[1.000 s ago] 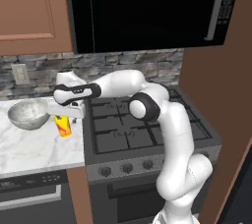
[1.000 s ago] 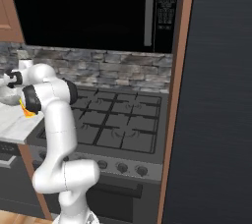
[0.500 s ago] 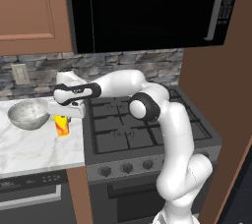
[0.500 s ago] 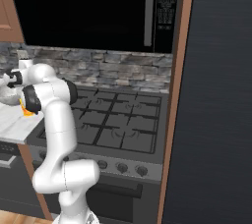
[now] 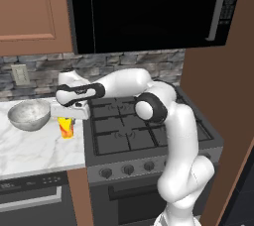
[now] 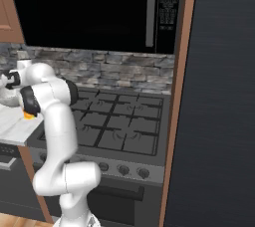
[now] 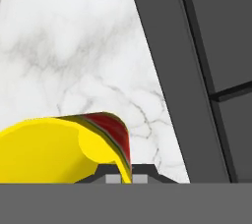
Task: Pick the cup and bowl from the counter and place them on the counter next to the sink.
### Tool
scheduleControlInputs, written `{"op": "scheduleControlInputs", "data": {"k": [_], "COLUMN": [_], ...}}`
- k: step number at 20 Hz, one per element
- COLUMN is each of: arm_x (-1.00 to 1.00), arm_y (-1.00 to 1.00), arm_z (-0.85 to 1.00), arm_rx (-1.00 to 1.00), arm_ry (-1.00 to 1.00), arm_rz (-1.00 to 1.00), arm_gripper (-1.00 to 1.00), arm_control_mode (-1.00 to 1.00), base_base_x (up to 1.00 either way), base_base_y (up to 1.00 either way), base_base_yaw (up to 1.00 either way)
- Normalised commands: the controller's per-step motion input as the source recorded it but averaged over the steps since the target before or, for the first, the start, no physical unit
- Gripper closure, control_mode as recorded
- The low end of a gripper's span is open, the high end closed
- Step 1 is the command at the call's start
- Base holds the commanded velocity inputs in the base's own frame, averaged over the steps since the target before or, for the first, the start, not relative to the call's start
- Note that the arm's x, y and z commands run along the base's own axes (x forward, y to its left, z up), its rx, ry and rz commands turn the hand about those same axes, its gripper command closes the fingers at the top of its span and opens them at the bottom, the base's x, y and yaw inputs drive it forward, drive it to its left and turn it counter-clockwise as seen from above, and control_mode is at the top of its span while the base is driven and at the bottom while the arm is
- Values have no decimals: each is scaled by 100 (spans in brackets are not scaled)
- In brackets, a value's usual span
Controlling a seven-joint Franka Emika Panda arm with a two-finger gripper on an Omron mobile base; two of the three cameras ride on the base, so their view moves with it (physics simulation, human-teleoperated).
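Left base view gives the plainest account: the pincer (image 5: 66, 116) sits right over the cup (image 5: 65, 127), which stands on the bench (image 5: 34, 148) just beside the stove (image 5: 134, 128), with the bowl (image 5: 29, 115) near it on the far side. The hand view shows the jaws pinched onto the cup's wall at the rim, so I judge the cup gripped but not yet lifted. That leaves nearly everything: carry the cup beside the sink, then fetch the bowl.

Hand view adds the close detail, the cup (image 7: 64, 149) with its red mark, rim caught at the fingertips (image 7: 114, 179), marble and stove edge behind. Right base view has the arm's own bulk across the spot, leaving a sliver of cup (image 6: 29, 116).
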Motion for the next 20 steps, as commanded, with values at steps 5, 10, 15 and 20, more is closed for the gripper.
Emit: {"op": "scheduleControlInputs", "data": {"k": [5,10,15,20], "arm_x": [-54,-63,-65,-56], "arm_y": [-54,-41,-22,-4], "arm_z": [7,10,15,47], "arm_rx": [0,0,0,0], "arm_ry": [-6,-5,-4,-1], "arm_rz": [0,0,0,0], "arm_gripper": [100,100,100,100], "arm_control_mode": [-100,-100,-100,-100], "base_base_x": [0,0,0,0], "base_base_y": [0,0,0,0], "base_base_yaw": [0,0,0,0]}}
